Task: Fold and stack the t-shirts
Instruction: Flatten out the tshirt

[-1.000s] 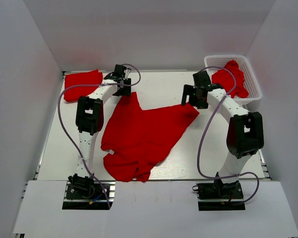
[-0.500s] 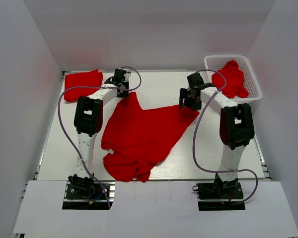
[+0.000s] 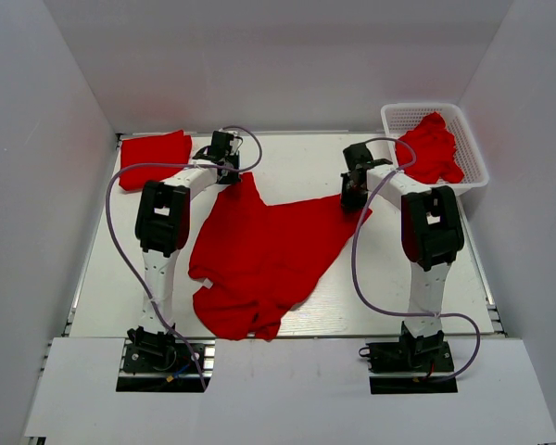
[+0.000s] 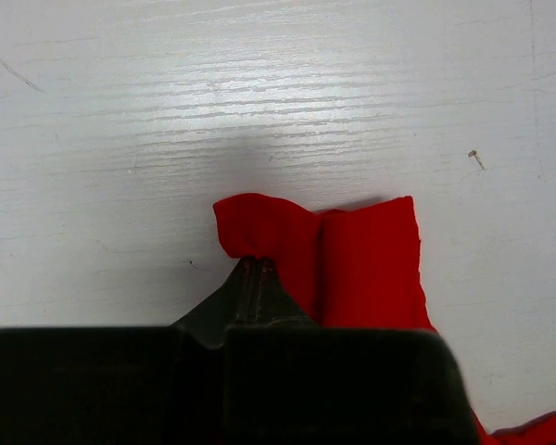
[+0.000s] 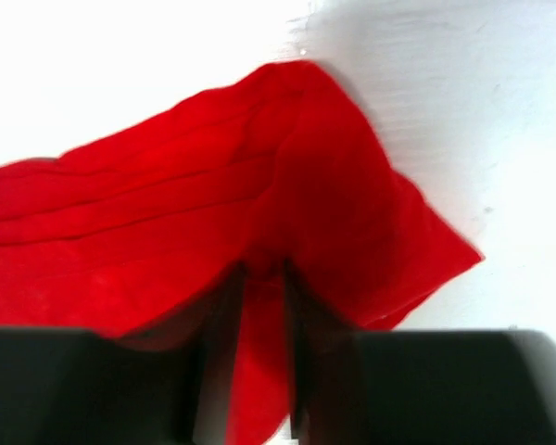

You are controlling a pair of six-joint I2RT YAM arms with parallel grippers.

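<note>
You are pinching the shirt (image 3: 259, 250) at its far corner with the left gripper (image 4: 252, 270), and the right gripper (image 5: 261, 281) is nipping its right corner between narrowed fingers.

Robotics lab: white-walled enclosure (image 3: 278, 65), table-bolted arms (image 3: 162, 218).

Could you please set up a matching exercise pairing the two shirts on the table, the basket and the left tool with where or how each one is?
Things:
1. folded t-shirt
2. spread t-shirt
3. basket
4. left tool

Places or states:
A. shut on a shirt corner
B. far right, with a crumpled t-shirt inside
C. far left corner of the table
D. middle of the table, lying open

Pairs: 1-C, 2-D, 3-B, 4-A.
</note>
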